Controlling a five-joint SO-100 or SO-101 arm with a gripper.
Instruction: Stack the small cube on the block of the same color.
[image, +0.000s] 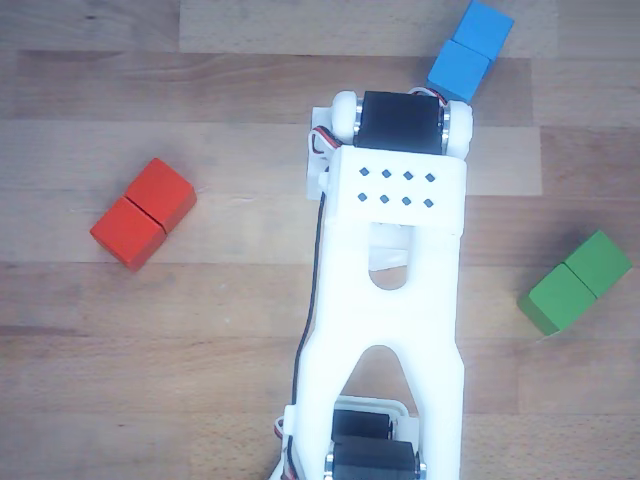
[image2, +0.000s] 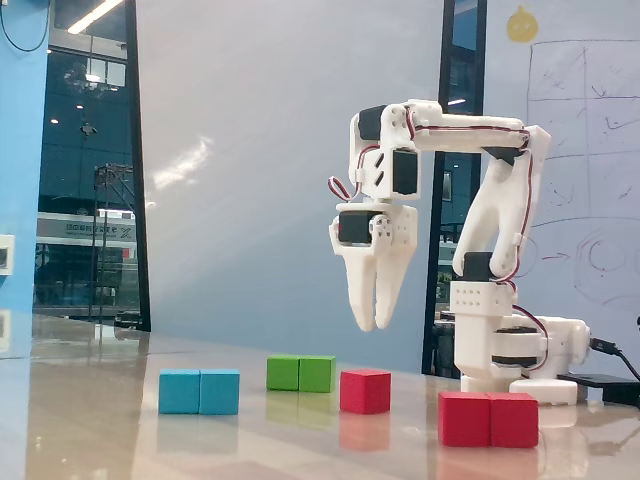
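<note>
Item 1, small cube (image2: 365, 390): a single red cube resting flat on the tabletop (image2: 90, 420) in the fixed view, standing alone, below the hanging gripper and slightly to its left, with clear air between them; it sits between the green block and the red block in that view, touching neither. It does not show in the other view, where the white arm (image: 385, 300) covers the middle of the picture. Item 2, block (image2: 488, 419): red, 2 cubes long with a seam across its middle, lying flat at the front right of the fixed view, nearest the camera; in the other view the same block (image: 144, 213) lies at an angle on the left side of the wooden tabletop (image: 90, 390). Item 3, blue block (image2: 199, 391): 2 cubes long, at the left in the fixed view; at the top right of the other view (image: 470, 50), partly behind the arm. Item 4, green block (image2: 301, 373): 2 cubes long, farther back in the fixed view; at the right in the other view (image: 577, 281). Item 5, gripper (image2: 375, 322): raised well above the tabletop, pointing straight down, holding nothing; its white fingers (image2: 362, 300) stand narrow, the tips nearly together.
</note>
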